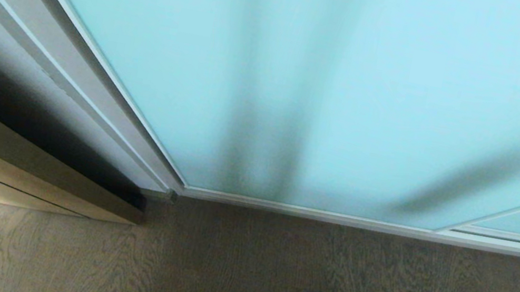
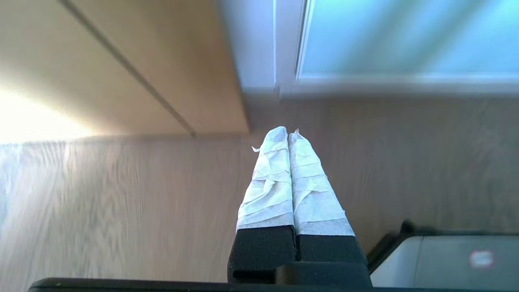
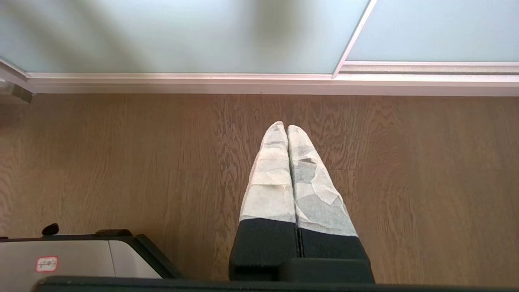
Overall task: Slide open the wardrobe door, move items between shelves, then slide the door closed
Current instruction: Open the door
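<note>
We judge the task barely begun: the sliding wardrobe door [image 1: 356, 88] stands before us unopened, its frame meeting the wooden floor [image 1: 300, 281]. Our left gripper [image 2: 288, 132] and right gripper [image 3: 282, 126] hang above that floor, fingers pressed together, holding nothing; no shelves or items show

Both grippers point down toward the floor. The left gripper [image 2: 288, 132] has its two white-wrapped fingers [image 2: 269, 182] pressed tight together, with nothing between them. The right gripper [image 3: 287, 126] looks the same, its wrapped fingers [image 3: 271, 178] closed flat against each other and holding nothing. Neither arm shows in the head view.
</note>
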`<state>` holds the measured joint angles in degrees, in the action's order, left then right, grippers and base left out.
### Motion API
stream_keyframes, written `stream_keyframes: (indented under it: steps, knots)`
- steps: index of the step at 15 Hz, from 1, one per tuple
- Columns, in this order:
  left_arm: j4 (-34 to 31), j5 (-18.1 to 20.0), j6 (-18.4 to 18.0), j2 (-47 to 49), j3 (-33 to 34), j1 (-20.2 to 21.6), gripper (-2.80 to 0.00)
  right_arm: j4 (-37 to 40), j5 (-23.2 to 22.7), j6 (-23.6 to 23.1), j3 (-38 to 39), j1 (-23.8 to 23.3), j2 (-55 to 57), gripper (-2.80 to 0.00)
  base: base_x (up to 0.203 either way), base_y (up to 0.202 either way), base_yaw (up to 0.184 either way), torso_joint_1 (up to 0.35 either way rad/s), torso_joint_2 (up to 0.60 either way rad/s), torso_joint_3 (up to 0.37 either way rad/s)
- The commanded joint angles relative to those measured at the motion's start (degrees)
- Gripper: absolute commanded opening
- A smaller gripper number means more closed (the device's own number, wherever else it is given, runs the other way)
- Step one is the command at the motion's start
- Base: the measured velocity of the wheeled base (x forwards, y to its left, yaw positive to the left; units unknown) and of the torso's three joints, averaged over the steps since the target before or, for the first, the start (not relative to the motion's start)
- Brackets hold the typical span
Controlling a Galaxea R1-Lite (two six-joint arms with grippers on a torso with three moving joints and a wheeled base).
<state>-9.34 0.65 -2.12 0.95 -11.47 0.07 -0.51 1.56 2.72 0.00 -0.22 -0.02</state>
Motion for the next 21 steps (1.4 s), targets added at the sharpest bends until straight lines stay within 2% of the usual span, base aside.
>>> stream_keyframes:
  steps: [1,5,7,13,16,19,21]
  knots:
    - [-1.6,0.3,0.1,3.1,-7.6,0.0,-2.80,0.0,0.0,0.0,0.1,0.0,0.0,-2.80,0.000,0.000,0.000,0.000,0.00,0.000]
    - [-2.0,0.4,2.4,17.0,-21.2,-0.1,-2.80,0.0,0.0,0.0,0.1,0.0,0.0,-2.80,0.000,0.000,0.000,0.000,0.00,0.000]
    - [-2.2,0.5,3.3,18.8,-23.2,-0.1,-2.80,0.0,0.0,0.0,0.1,0.0,0.0,-2.80,0.000,0.000,0.000,0.000,0.00,0.000]
    - [-2.5,2.0,2.6,3.8,-8.0,0.0,-2.80,0.0,0.0,0.0,0.1,0.0,0.0,-2.80,0.000,0.000,0.000,0.000,0.00,0.000]
    - [-2.1,2.8,0.4,-0.6,-2.0,0.0,-2.80,0.0,0.0,0.0,0.1,0.0,0.0,-2.80,0.000,0.000,0.000,0.000,0.00,0.000]
    - [-1.4,4.1,-1.3,-0.9,3.3,0.0,-2.80,0.0,0.0,0.0,0.1,0.0,0.0,-2.80,0.000,0.000,0.000,0.000,0.00,0.000]
    - [4.9,4.7,-2.9,-0.8,7.9,0.0,-2.80,0.0,0.0,0.0,0.1,0.0,0.0,-2.80,0.000,0.000,0.000,0.000,0.00,0.000]
